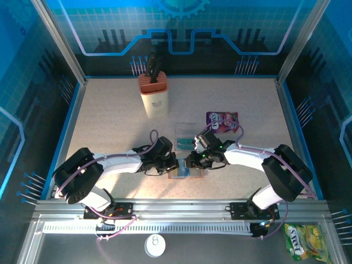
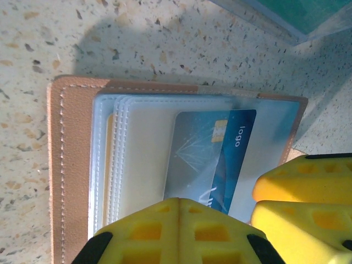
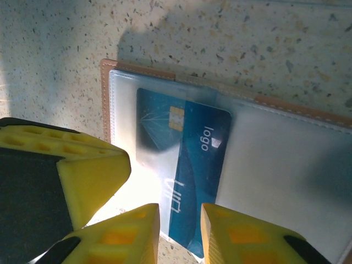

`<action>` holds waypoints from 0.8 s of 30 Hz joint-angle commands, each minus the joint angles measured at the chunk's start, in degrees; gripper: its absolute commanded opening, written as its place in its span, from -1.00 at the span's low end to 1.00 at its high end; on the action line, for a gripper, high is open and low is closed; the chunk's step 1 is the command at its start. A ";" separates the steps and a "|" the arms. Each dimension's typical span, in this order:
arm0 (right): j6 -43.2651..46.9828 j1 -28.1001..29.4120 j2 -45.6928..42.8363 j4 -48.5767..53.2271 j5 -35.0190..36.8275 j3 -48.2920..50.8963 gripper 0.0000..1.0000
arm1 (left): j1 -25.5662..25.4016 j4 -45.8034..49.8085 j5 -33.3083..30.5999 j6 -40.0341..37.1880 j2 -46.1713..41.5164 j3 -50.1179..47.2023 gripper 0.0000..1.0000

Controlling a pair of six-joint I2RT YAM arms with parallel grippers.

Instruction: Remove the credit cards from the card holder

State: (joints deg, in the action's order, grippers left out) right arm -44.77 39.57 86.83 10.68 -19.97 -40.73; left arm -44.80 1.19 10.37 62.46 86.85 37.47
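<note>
The card holder (image 1: 186,174) is laid open and flat on the surface (image 1: 247,104), near the front edge and between the two arms. In this way its clear sleeves (image 2: 137,148) are turned upward and can be reached from above.

The left end effector (image 2: 179,212) is clenched with nothing between its fingers. It is seen over the near part of the sleeves and appears to be pressed on them. It is judged to be placed there as a weight, so that the holder is not dragged along when a card is pulled.

One blue credit card (image 3: 184,148), printed with the word "logo", is seen partly out of its sleeve and slanted, with its lower corner toward the right end effector (image 3: 180,214). That end effector is released: its fingers stand a little apart on either side of this corner, and no pinch on the card can be seen. This stance is probably taken so that the thin edge can be caught between the pads.

The card is not yet free of the holder. Whether more cards are hidden in the other sleeves cannot be told.
</note>
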 commanded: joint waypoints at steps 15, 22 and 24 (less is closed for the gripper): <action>-0.05 -0.90 1.31 -0.65 -1.64 0.72 -0.45 | -0.43 3.20 -0.57 -1.48 2.15 0.14 -1.00; -0.02 -0.90 2.11 -1.21 -1.81 0.89 -0.45 | -0.40 4.23 -0.80 -1.11 3.10 0.00 -1.00; -0.13 -0.93 2.51 -1.52 -2.09 0.92 -0.45 | -0.38 4.20 -0.79 -1.11 2.84 -0.11 -1.00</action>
State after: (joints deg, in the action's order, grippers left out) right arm -44.80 39.29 88.33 9.76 -20.75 -40.42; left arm -44.80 2.02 10.33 61.54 88.09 37.74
